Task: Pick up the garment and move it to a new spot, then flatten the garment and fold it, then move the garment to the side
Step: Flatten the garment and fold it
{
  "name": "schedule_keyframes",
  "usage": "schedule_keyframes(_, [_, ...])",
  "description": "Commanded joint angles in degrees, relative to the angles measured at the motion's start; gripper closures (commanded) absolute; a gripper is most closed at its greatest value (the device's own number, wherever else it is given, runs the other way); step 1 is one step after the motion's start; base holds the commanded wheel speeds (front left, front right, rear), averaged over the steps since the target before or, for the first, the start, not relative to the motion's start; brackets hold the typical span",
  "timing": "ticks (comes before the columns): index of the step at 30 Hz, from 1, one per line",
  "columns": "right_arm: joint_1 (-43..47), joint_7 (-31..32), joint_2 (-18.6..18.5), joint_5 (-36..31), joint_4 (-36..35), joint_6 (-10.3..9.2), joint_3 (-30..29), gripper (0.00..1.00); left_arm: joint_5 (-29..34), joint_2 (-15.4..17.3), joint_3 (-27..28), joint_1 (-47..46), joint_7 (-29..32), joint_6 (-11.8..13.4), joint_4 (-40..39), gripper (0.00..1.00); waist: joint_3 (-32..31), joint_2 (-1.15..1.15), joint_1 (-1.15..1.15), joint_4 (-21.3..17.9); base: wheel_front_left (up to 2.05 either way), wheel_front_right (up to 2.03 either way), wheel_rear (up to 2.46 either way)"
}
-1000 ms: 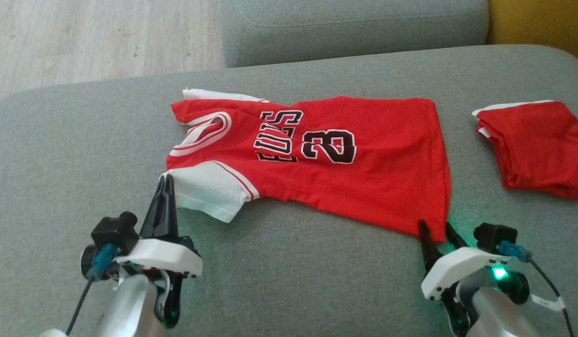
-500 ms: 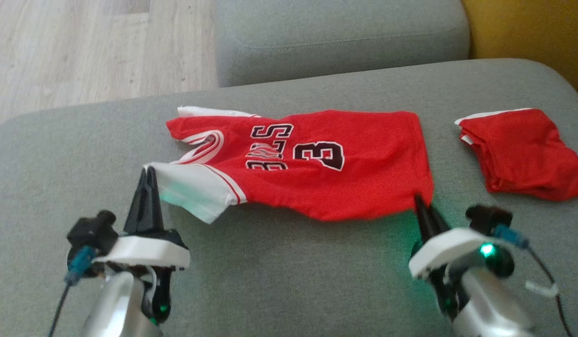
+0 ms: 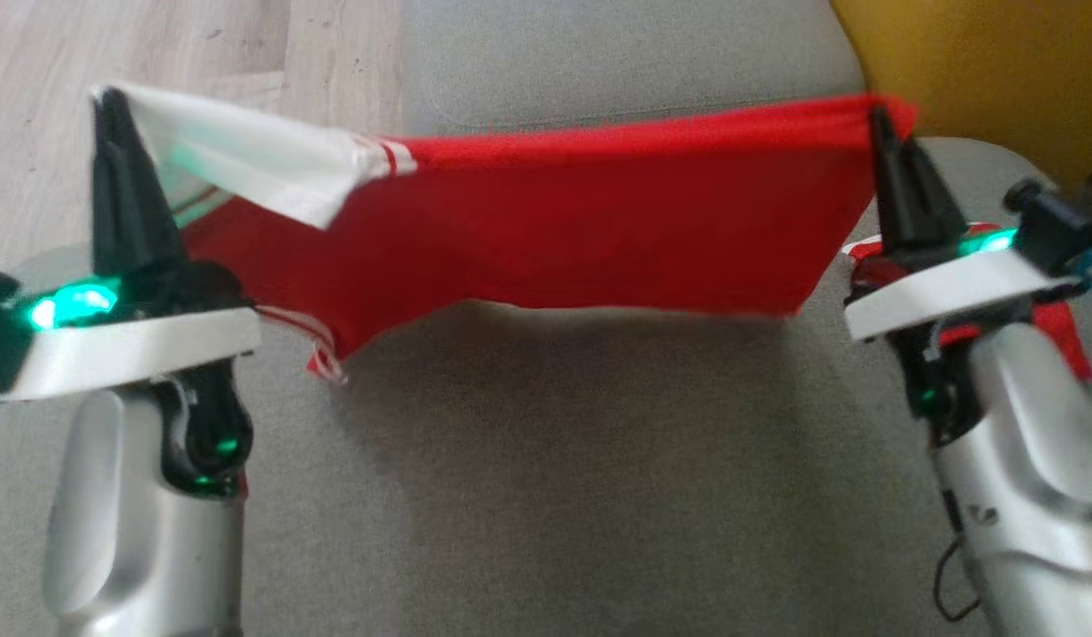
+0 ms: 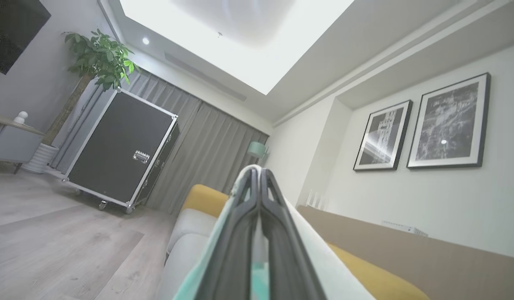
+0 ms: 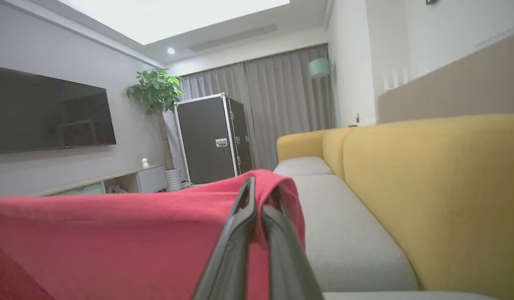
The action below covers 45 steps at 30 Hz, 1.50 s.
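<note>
The garment (image 3: 555, 230), a red jersey with white sleeves, hangs stretched in the air between my two grippers above the grey sofa seat (image 3: 555, 478). At the upper left my left gripper (image 3: 108, 102) is shut on the white sleeve (image 3: 245, 159); the left wrist view shows pale cloth (image 4: 311, 258) pinched along its gripper (image 4: 259, 171). My right gripper (image 3: 880, 119) is shut on the red hem corner at the upper right. In the right wrist view the red cloth (image 5: 115, 241) drapes over the closed gripper (image 5: 257, 187).
A second red garment (image 3: 1059, 327) lies on the seat, mostly hidden behind my right arm. A yellow sofa back (image 3: 980, 80) stands at the far right, and wooden floor (image 3: 157, 44) lies beyond the seat's left edge. A black flight case (image 5: 211, 137) stands across the room.
The right gripper closed on the hem corner. Both grippers then rose, lifting the jersey off the seat and pulling it taut. The head camera also shifted.
</note>
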Motion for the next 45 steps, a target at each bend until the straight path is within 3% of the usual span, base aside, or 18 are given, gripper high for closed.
schedule_keyframes(1, [-3.0,0.6,-0.5,-0.4,-3.6,-0.05,0.5,1.0,-0.4,1.2,2.5,-2.9,0.5,0.4,-3.6,1.0,-0.1,0.0,0.0,0.0,0.0,0.0,0.0])
schedule_keyframes(10, [-0.8,7.9,-1.3,-1.5,-19.5,-0.05,-3.9,1.0,-3.2,0.9,5.2,-3.6,4.6,5.3,-19.4,1.0,1.8,0.0,0.0,0.0,0.0,0.0,0.0])
schedule_keyframes(16, [-4.9,14.3,-1.3,-0.8,-20.6,-0.05,-4.9,1.0,-4.4,3.1,4.9,-10.5,9.4,6.0,-15.1,1.0,7.9,0.0,0.0,0.5,0.0,0.0,0.0])
schedule_keyframes(23, [-22.9,13.2,-5.8,-1.0,-5.8,-0.05,3.7,1.0,-4.9,6.9,4.7,-29.4,10.7,4.0,7.1,1.0,17.3,0.0,0.0,1.1,0.0,0.0,0.0])
schedule_keyframes(28, [-39.3,4.9,-6.1,-0.8,9.2,-0.05,9.3,1.0,-0.8,11.0,3.8,-44.7,6.0,2.7,22.3,1.0,21.7,0.0,0.0,1.4,0.0,0.0,0.0])
schedule_keyframes(32, [-48.8,-3.0,-4.9,-0.4,19.3,-0.05,9.8,1.0,0.9,11.9,3.5,-54.1,0.2,1.6,30.5,1.0,23.4,0.0,0.0,2.2,0.0,0.0,0.0])
schedule_keyframes(38, [-51.8,-6.1,-4.6,0.9,26.3,-0.05,10.7,1.0,1.5,11.0,2.0,-58.4,-3.8,-0.8,37.4,1.0,24.1,0.0,0.0,3.8,0.0,0.0,0.0])
schedule_keyframes(45, [-45.2,-5.9,-5.6,5.3,35.2,-0.05,14.0,1.0,1.5,8.5,-2.4,-52.0,-4.8,-2.3,43.5,1.0,24.3,0.0,0.0,6.3,0.0,0.0,0.0])
